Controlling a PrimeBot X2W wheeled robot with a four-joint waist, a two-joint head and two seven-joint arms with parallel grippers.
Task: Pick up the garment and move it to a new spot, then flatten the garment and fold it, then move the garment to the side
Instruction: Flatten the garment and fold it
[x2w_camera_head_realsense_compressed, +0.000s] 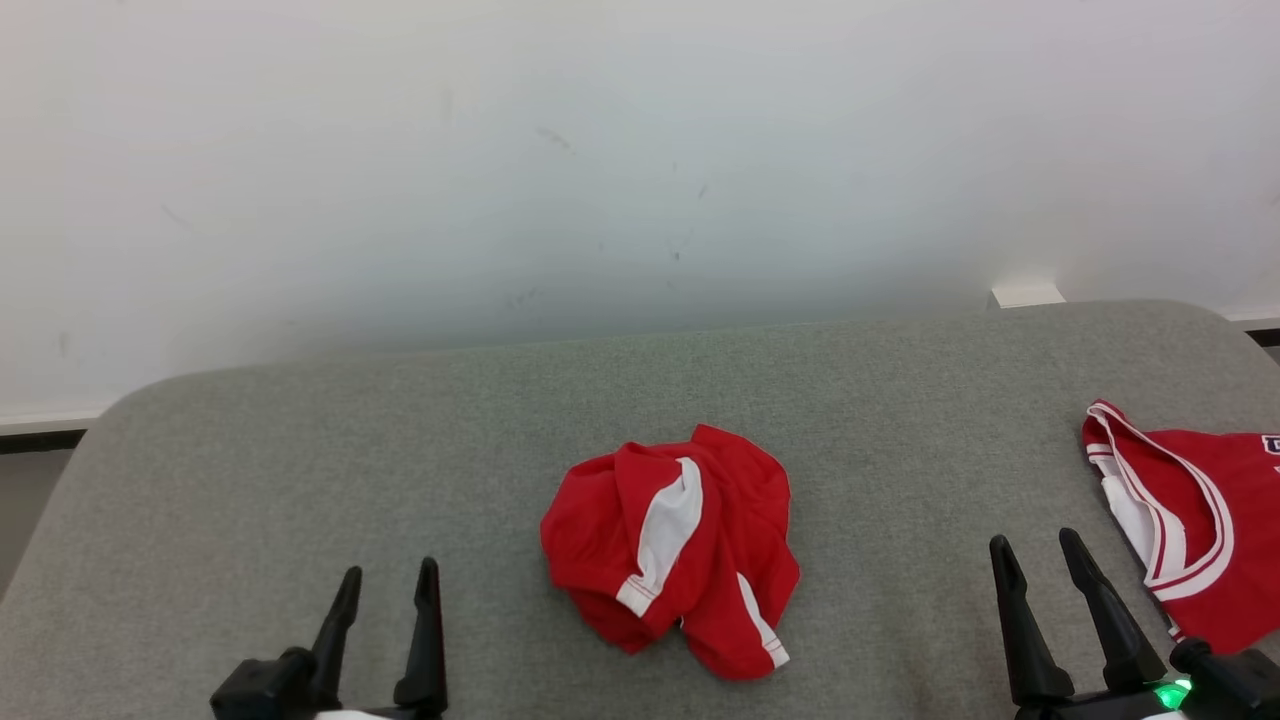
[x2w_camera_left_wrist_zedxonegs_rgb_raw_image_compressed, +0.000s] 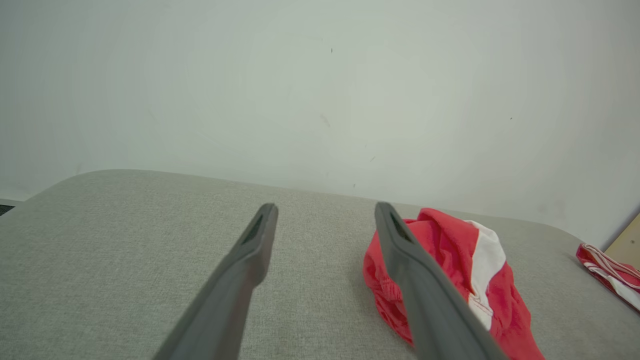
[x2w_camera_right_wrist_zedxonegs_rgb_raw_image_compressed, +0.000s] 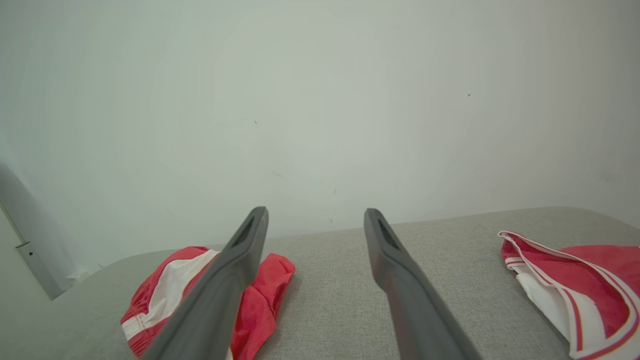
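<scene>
Jaws wide open on both sides, holding nothing. Head view: crumpled red garment (x2w_camera_head_realsense_compressed: 670, 550) between left jaws and right jaws. Left wrist view: partly behind the right-hand jaw. Right wrist view: partly behind the left-hand jaw. Looks like the first step, the pick-up; next, reach in and pinch it.

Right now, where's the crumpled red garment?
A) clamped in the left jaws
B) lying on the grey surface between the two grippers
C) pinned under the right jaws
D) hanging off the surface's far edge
B: the crumpled red garment lies loose on the grey surface, between the left gripper and the right gripper, and both sets of jaws stand open and empty, clear of the cloth.
</scene>
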